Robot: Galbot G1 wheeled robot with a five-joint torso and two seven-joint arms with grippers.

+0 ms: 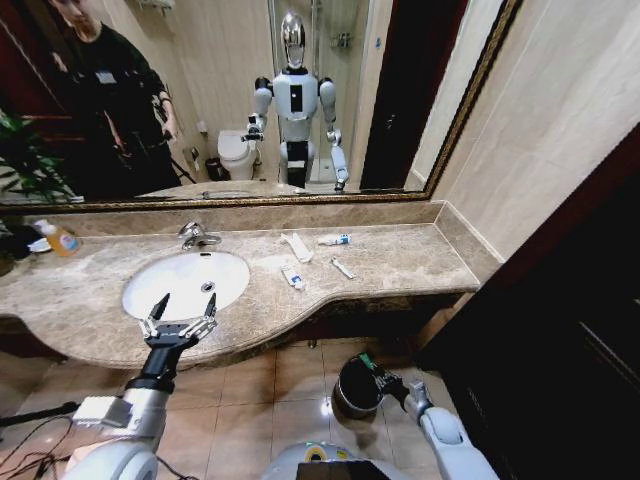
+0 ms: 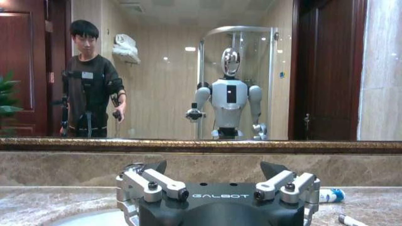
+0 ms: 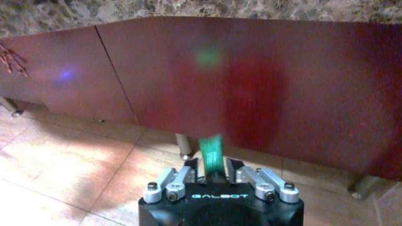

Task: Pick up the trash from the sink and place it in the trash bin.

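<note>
The white oval sink (image 1: 185, 283) is set in the beige marble counter. Trash lies on the counter to its right: a flat white packet (image 1: 297, 246), a white-and-blue tube (image 1: 334, 240) (image 2: 331, 195), a small sachet (image 1: 292, 278) and a white stick (image 1: 343, 268) (image 2: 351, 220). My left gripper (image 1: 183, 310) (image 2: 213, 169) hovers open over the sink's front rim, holding nothing. Down near the floor, my right gripper (image 1: 372, 370) (image 3: 212, 172) is opening to let go of a green strip (image 3: 211, 153), right at the rim of the dark round trash bin (image 1: 350, 395).
A chrome faucet (image 1: 197, 235) stands behind the basin. A clear bottle of orange liquid (image 1: 60, 238) sits at the counter's far left. A dark red cabinet front (image 3: 251, 94) runs under the counter. A dark wooden door (image 1: 580, 300) stands at the right. The mirror shows a person.
</note>
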